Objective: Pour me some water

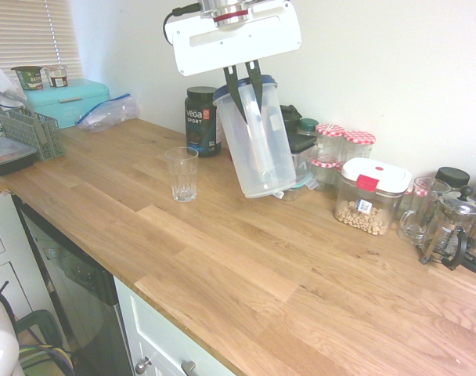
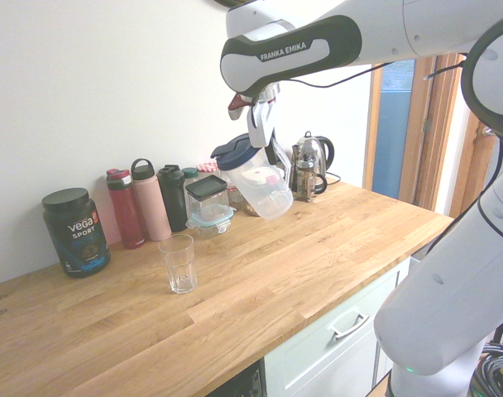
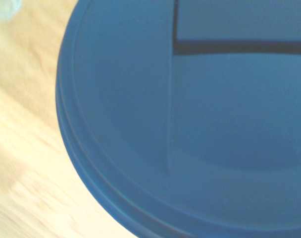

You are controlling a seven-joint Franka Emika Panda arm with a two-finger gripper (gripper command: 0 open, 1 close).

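A clear plastic pitcher (image 1: 257, 145) with a dark blue lid (image 3: 190, 124) hangs tilted above the wooden counter, its base lifted off the surface. An empty ribbed drinking glass (image 1: 182, 174) stands upright on the counter, near the pitcher but apart.

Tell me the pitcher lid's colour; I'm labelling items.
Dark blue. The pitcher lid fills the wrist view, where it shows best.

Clear pitcher (image 1: 257, 145) with a dark blue lid (image 3: 190, 124) — see-through walls, whitish inside. The glass (image 1: 182, 174) is clear and ribbed. Honey-toned wood-grain bench (image 1: 246, 258). A black tub (image 1: 202, 120) with white lettering, red-and-white checked jar lids (image 1: 344, 135) — and a teal bread box (image 1: 70, 100).
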